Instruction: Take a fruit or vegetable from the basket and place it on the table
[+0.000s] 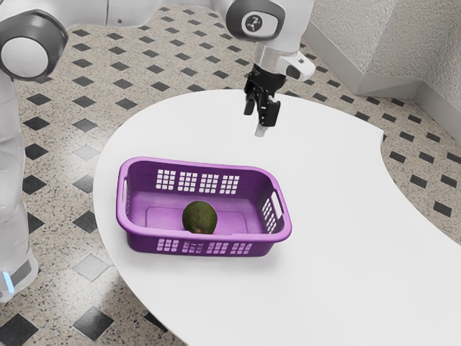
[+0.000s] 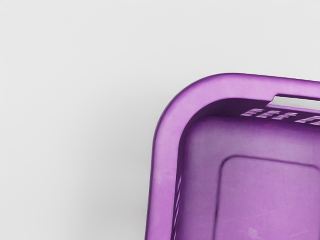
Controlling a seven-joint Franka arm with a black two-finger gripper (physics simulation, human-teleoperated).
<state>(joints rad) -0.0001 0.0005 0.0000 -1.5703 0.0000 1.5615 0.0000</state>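
Floor (image 1: 90, 267): speckled, with dark diamond insets. Table (image 1: 335, 252): white, curved edge. The arm (image 1: 133, 13) enters at the exterior view's upper left and reaches over the table. Basket (image 1: 205, 167): purple, upright on the table, with slotted handles and grid-pattern openings; the wrist view records one rounded corner and part of the floor panel. Gripper (image 1: 261, 122): black, raised, apart from the basket and seemingly beyond its far wall; whether spread or pressed together cannot be determined. Avocado (image 1: 199, 217): dark green, inside the basket, apart from the gripper.
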